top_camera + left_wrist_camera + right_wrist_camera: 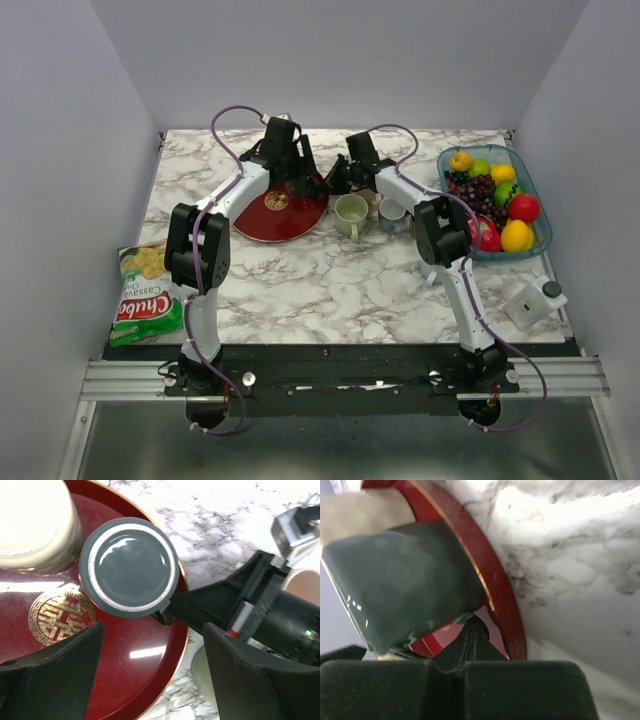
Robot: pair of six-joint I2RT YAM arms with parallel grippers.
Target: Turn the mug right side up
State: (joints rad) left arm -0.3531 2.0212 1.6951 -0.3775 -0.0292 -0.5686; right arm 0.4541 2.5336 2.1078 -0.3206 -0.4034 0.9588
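Note:
A grey-blue mug (pixel 129 566) stands upside down on the red plate (pixel 145 680), its flat base facing up; in the right wrist view the mug (pixel 405 575) fills the upper left. My right gripper (pixel 474 625) is shut, its joined tips pressed in at the mug's handle (pixel 462 616) just above the plate. From the left wrist view the right gripper (pixel 167 615) reaches in from the right. My left gripper (pixel 152 680) hangs open above the plate, beside the mug, holding nothing. In the top view both grippers (pixel 300 180) hide the mug.
A cream cup (pixel 35 525) also sits on the plate. A green mug (pixel 350 215) and a pale mug (pixel 392 215) stand on the marble right of the plate (pixel 270 222). A fruit tray (pixel 540 235) lies far right, a chips bag (pixel 145 295) at the left edge.

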